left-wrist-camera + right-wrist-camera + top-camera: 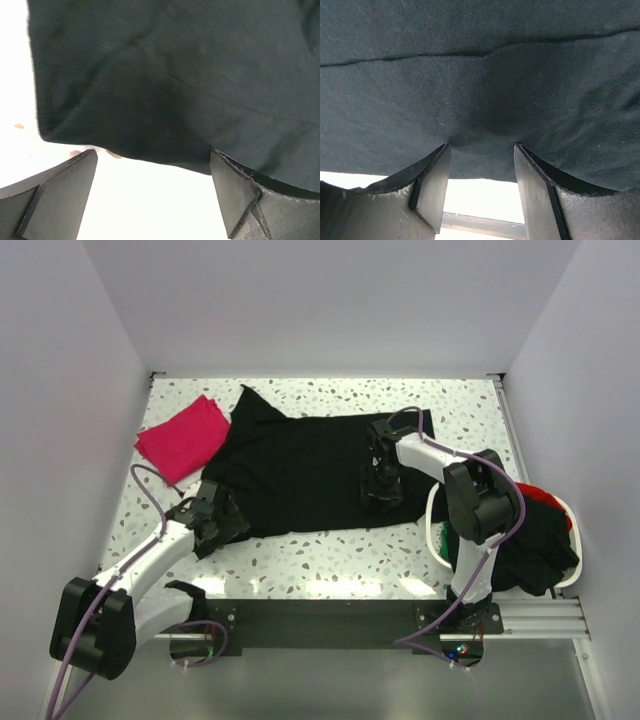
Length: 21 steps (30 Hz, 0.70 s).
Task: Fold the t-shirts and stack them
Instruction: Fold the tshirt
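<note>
A large black t-shirt (300,470) lies spread across the middle of the table. A magenta-pink t-shirt (185,438), folded to a small rectangle, lies at the back left and touches the black one's sleeve. My left gripper (215,512) is at the black shirt's near left corner. In the left wrist view it (155,175) is open wide, with the shirt's hem (165,100) just ahead of the fingertips and nothing between them. My right gripper (383,483) is down on the shirt's right part. In the right wrist view it (481,155) is open, its tips against the black cloth (480,75).
A white basket (432,525) stands at the right edge by the right arm's base. It holds a heap of black cloth (535,540) with some red cloth (540,495). White walls enclose the table on the left, back and right.
</note>
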### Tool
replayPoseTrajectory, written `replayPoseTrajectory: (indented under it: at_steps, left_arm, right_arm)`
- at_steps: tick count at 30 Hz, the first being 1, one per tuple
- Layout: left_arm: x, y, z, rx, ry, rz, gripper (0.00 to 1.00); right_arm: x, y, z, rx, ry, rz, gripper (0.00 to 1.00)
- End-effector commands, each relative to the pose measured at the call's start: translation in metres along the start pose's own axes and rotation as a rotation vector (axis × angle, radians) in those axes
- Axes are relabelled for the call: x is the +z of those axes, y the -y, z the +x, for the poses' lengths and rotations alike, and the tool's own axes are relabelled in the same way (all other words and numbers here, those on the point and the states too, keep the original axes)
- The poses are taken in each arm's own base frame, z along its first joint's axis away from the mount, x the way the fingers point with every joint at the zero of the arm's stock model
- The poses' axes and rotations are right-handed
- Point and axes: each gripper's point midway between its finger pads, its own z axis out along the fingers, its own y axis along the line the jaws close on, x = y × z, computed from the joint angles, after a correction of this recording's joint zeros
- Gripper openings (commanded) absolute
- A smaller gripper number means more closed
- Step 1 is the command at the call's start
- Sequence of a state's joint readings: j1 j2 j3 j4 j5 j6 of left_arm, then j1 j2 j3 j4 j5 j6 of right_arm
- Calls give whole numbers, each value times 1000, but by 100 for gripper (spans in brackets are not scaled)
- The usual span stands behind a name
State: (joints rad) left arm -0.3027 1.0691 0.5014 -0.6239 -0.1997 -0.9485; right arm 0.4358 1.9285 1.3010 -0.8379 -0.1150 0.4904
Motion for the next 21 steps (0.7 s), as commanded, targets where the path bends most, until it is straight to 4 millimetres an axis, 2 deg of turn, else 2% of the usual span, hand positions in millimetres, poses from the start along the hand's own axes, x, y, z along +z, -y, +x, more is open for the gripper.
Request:
replayPoseTrajectory:
  at_steps: [1,7,10,13,19,20,21]
  left_arm:
    - [1,-18,-15,-40,93,-75,100]
    - [1,-27,-20,-53,123,-119,100]
    - [1,-31,-24,-49,146,-139,100]
    - [2,-34,-27,-43,164,-157,96]
    - [-2,-40,-31,-83,196,-179,75]
    - [-2,-42,-31,-90,202,-184,67]
    - [-3,-43,-32,-92,209,-190,62]
  right_arm:
    - [5,8,-5,-5,32,42,57]
    - [5,27,-7,-24,37,140,57]
    - [4,29,-9,-33,44,153,57]
    - [2,28,-10,-31,49,149,57]
    - [-1,27,-10,-29,52,147,57]
    - [-1,28,-10,-29,51,148,57]
    - [-1,28,-10,-28,50,149,57]
